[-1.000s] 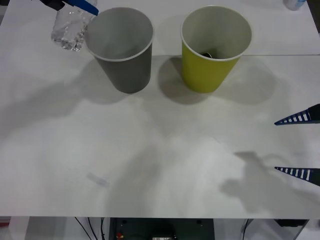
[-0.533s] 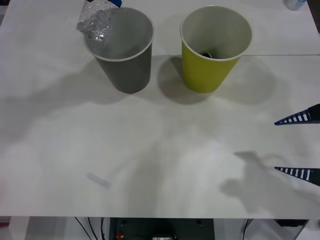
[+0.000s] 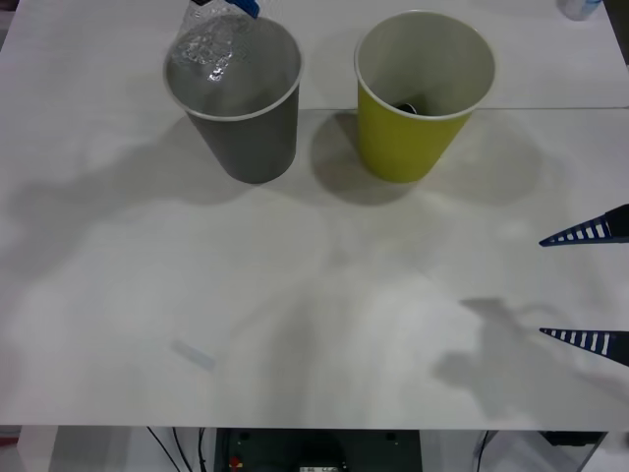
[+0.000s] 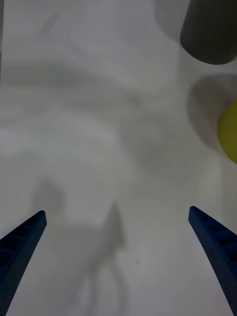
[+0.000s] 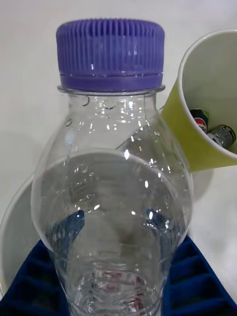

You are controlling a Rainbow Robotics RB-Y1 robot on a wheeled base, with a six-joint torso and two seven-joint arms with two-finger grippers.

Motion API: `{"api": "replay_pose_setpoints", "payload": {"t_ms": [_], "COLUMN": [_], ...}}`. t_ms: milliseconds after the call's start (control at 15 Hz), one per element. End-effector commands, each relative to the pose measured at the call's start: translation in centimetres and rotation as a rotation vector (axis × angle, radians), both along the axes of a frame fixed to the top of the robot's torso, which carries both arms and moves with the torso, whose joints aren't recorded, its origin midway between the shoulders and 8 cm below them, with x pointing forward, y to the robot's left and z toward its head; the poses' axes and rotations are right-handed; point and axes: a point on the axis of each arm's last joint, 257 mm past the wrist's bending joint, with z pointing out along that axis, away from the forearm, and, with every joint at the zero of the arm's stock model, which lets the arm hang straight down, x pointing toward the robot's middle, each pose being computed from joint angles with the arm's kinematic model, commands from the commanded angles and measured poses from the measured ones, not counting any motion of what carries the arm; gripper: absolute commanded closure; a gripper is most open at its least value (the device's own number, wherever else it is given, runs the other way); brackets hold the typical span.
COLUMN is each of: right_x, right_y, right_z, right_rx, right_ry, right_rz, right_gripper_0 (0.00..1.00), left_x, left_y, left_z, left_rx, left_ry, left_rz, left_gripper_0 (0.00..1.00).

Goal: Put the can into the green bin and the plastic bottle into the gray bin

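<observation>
right hand (image 3: 588,287): blue ribbed tapered fingers | left hand (image 5: 118,276): blue, seemingly ribbed

The plastic bottle (image 3: 211,49) blocks the gray bin (image 3: 241,128)'s mouth; the green bin (image 3: 418,98) stands open.

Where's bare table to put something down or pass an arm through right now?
Bare table runs from the cups to the near edge, between a small pale scrap and the open right gripper. It is crowded at the far side: the left gripper holds the plastic bottle over the gray bin, with the green bin close beside.
</observation>
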Motion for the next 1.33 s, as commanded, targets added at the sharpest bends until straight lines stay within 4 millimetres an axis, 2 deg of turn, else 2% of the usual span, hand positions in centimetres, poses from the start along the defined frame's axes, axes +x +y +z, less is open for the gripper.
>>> {"api": "replay_pose_setpoints", "payload": {"t_ms": [67,200,333,600,867,1133,1333], "right_x": [0.0,0.0,0.0,0.0,0.0,0.0,0.0], "right_y": [0.0,0.0,0.0,0.0,0.0,0.0,0.0], "right_z": [0.0,0.0,0.0,0.0,0.0,0.0,0.0], "right_rx": [0.0,0.0,0.0,0.0,0.0,0.0,0.0], "right_ry": [0.0,0.0,0.0,0.0,0.0,0.0,0.0], "right_rz": [0.0,0.0,0.0,0.0,0.0,0.0,0.0], "right_gripper_0": [0.0,0.0,0.0,0.0,0.0,0.0,0.0], "left_x": [-0.3,-0.7,-2.2,-5.4,-9.0,-13.1,-15.3], "left_y": [-0.3,0.2,1.6,5.6,10.5,12.8,14.3], "left_z": [0.1,0.6,0.7,-0.1,-2.9,-5.4,-7.5], "left_rx": [-0.008,-0.004,0.033,-0.022,-0.075,-0.049,0.013], "left_ry": [0.002,-0.002,0.012,0.0,-0.045,-0.094,-0.126], "left_rz": [-0.016,-0.022,-0.054,-0.098,-0.141,-0.147,-0.174], "left_gripper_0": [0.0,0.0,0.0,0.0,0.0,0.0,0.0]}}
